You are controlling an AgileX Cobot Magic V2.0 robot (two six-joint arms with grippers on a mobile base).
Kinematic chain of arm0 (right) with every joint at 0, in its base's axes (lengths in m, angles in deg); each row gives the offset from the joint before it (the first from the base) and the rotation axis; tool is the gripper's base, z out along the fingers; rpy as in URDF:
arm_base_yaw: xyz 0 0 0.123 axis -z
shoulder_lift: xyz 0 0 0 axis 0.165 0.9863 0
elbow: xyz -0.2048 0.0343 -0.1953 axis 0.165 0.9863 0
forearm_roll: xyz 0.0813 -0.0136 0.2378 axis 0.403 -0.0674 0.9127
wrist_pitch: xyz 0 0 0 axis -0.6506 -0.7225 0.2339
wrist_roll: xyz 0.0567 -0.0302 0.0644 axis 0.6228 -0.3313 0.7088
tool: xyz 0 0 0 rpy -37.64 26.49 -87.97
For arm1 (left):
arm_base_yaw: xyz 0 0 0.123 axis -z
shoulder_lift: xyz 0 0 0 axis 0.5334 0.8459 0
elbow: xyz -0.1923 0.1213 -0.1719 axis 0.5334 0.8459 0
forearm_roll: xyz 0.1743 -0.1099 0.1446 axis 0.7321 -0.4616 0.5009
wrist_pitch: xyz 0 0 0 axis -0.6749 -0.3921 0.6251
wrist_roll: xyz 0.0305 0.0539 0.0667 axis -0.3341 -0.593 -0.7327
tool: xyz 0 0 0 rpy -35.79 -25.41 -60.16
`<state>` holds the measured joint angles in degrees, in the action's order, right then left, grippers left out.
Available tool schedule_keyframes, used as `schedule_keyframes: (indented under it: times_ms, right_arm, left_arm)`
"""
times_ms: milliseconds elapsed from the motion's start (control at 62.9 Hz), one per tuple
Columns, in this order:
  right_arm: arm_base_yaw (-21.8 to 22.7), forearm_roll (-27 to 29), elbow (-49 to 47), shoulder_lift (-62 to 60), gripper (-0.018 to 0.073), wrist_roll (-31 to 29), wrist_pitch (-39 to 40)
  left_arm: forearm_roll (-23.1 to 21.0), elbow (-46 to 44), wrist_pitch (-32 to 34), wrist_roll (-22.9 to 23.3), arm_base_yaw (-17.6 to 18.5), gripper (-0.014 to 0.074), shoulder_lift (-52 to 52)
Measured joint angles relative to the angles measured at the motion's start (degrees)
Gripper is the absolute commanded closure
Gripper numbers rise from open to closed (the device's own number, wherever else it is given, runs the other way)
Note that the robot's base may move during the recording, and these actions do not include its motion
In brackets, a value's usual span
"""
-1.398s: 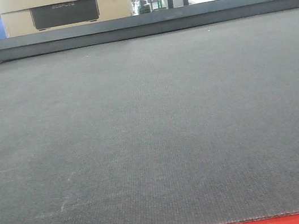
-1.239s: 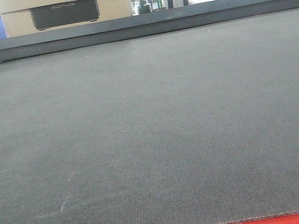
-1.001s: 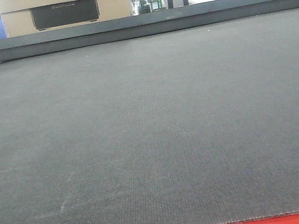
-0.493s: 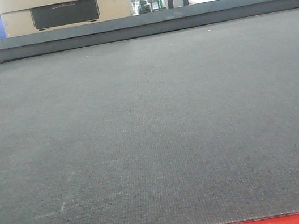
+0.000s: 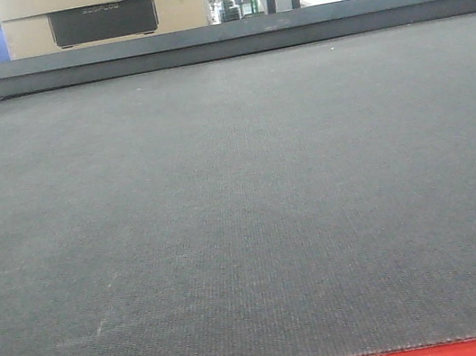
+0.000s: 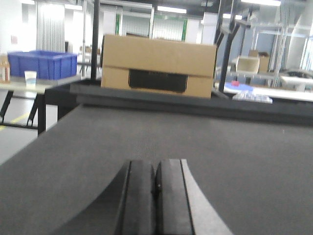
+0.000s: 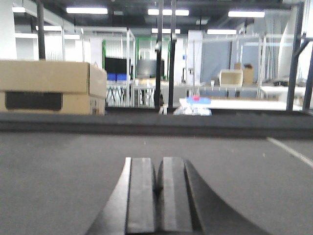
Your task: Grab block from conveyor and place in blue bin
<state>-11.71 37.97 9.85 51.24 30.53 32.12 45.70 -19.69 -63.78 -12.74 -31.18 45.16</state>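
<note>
the wide dark grey conveyor (image 5: pixel 244 213) fills the front view, its long axis laid left to right. the left claw (image 6: pixel 155 165) and right claw (image 7: pixel 157 162) are seen closed on nothing over the belt. a blue bin (image 6: pixel 41 63) beyond the belt's far left is shown best by the left wrist view.

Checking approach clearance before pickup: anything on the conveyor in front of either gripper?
Nothing visible. The conveyor is bare ahead of the left gripper and right gripper, both shut. No block shows in any view, so there is no path to it to judge yet.
</note>
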Motion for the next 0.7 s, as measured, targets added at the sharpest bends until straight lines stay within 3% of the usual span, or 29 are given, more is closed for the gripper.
schedule_keyframes:
  times_ms: [159,350,508,699]
  right_arm:
    - [0.0,0.81,-0.08,-0.04,0.0727,0.0,8.5]
    - [0.0,3.05,-8.01,-0.21,0.0727,0.0,8.89]
    - [0.0,3.49,-18.84,-0.26,0.0727,0.0,0.77]
    - [0.0,3.49,-32.19,4.84,0.0727,0.0,-16.36]
  left_arm:
    - [-0.11,-0.93,4.61,0.0,0.0,0.0707,0.0]
    - [-0.19,-12.04,-2.06,0.0,0.0,0.0707,-0.09]
    - [1.67,-22.3,-9.17,0.0,0.0,0.0707,2.92]
    - [2.43,-34.96,-22.98,0.0,0.0,0.0707,11.7]
